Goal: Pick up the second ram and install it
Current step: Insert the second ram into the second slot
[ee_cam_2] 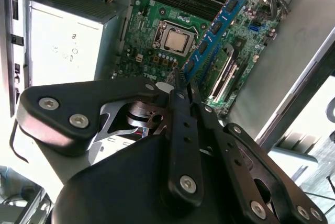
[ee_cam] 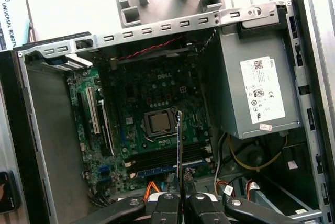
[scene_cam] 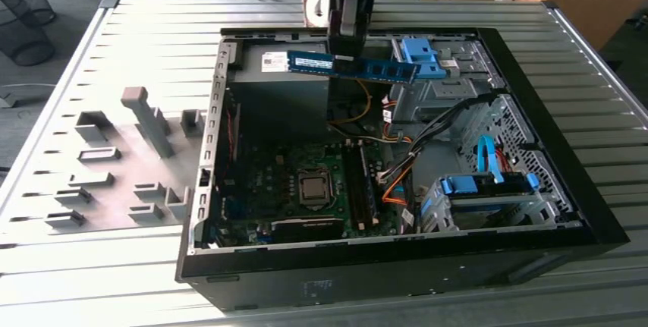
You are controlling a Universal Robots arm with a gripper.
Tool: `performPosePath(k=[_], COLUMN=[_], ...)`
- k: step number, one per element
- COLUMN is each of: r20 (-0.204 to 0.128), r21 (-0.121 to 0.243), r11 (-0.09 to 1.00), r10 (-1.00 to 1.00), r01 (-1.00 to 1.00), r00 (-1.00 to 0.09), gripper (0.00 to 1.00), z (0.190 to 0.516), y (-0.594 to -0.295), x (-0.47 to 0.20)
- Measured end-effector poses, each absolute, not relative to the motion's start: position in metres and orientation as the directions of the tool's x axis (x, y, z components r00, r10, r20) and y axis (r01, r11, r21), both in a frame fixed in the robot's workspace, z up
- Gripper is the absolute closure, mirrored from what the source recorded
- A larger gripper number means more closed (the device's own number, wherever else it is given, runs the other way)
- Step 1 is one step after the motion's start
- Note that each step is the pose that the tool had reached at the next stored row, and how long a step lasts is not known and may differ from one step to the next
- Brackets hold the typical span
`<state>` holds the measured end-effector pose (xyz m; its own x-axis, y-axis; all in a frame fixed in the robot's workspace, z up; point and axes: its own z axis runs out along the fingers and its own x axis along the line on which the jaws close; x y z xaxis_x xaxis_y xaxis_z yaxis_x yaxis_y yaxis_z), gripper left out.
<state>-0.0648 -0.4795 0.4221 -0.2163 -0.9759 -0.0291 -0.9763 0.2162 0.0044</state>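
Ribbed grey metal forms the table, with a wire bin on the floor beyond its ten o'clock corner. At nine o'clock of the table, on the exterior view's left, stand grey fixture blocks. Next comes the open black computer case, its motherboard lying in shadow. One of the memory slots is filled.

Above the case's twelve o'clock edge the tool is clamped on the second ram near its middle. The stick hangs clear of the board, slightly tilted, and the arm above is cut off by the frame. A pale sticker on the stick is too small to read.

In the second wrist view the ram runs out lengthwise from the tool. In the first wrist view it is edge-on, a thin line over the slots. The power supply carries a white printed label.

At three o'clock sit blue drive latches.
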Motion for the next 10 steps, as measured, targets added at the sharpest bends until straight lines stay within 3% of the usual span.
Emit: performPosePath(k=[10], r20=[-0.029], r21=[0.004], r11=[0.236], r10=[-0.971], r01=[-0.972], r00=[-0.236], gripper=[0.86], z=[0.4218], y=[-0.4795], x=[-0.0648])
